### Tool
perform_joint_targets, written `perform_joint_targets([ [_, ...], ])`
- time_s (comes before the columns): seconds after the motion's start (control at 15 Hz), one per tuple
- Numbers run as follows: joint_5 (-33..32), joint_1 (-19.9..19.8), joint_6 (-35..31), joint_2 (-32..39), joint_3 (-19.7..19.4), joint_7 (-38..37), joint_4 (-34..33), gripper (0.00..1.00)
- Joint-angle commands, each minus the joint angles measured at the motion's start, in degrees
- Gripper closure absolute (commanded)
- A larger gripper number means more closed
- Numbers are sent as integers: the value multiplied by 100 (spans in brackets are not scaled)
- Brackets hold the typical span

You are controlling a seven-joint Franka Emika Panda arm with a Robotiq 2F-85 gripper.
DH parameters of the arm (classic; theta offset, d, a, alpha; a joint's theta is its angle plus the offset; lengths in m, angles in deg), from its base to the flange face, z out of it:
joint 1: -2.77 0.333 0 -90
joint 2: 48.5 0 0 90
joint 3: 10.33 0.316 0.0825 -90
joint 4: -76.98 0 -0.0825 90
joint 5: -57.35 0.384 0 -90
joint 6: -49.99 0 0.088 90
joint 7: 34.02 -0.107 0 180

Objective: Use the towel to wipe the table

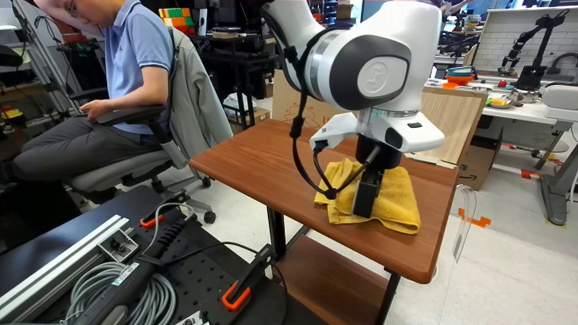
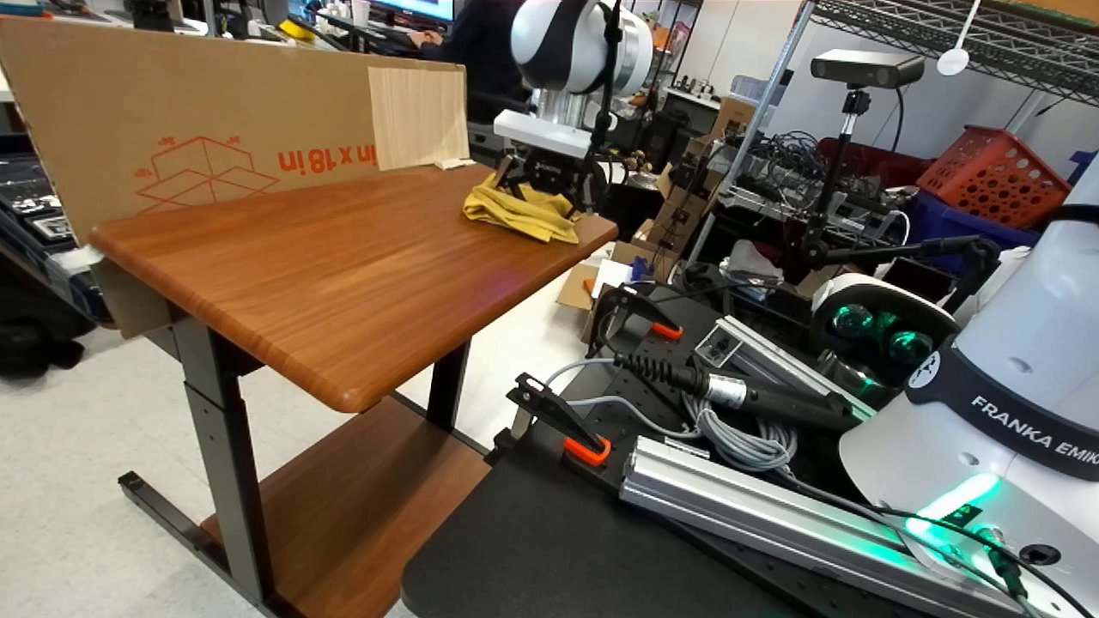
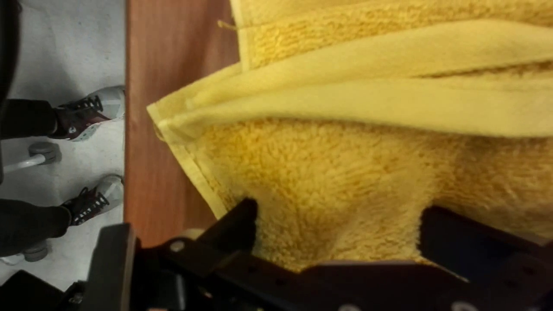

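Note:
A folded yellow towel (image 1: 399,203) lies on the brown wooden table (image 1: 253,158), near one end. The towel (image 2: 513,219) also shows beside the end of the table (image 2: 343,266) in an exterior view. My gripper (image 1: 368,205) points down at the towel in both exterior views. In the wrist view, the towel (image 3: 319,160) fills most of the picture, with layered hems at the top. The gripper's (image 3: 339,216) two black fingers stand wide apart, with towel cloth between them. The fingertips are down at the cloth; whether they press into it I cannot tell.
A cardboard sheet (image 2: 103,120) and a light wood panel (image 2: 421,116) stand along the table's far side. A black bench (image 1: 212,275) with clamps and coiled cable is near the table. A person (image 1: 140,67) sits beside it; shoes (image 3: 108,103) show past the table edge.

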Motion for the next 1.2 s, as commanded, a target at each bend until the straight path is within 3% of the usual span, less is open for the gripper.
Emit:
perform_joint_targets([
  [0.0,-194,346,-171,-956,208,590,1238,0],
  [0.2,-405,831,-158,-1396,423,684,1634,0],
  [0.4,-552,1226,-21,-1450,749,639,1556,0],
  [0.8,-147,1311,150,-1092,1434,991,1357,0],
  [1.13,4,1389,80,-1030,1531,1139,1284,0],
])
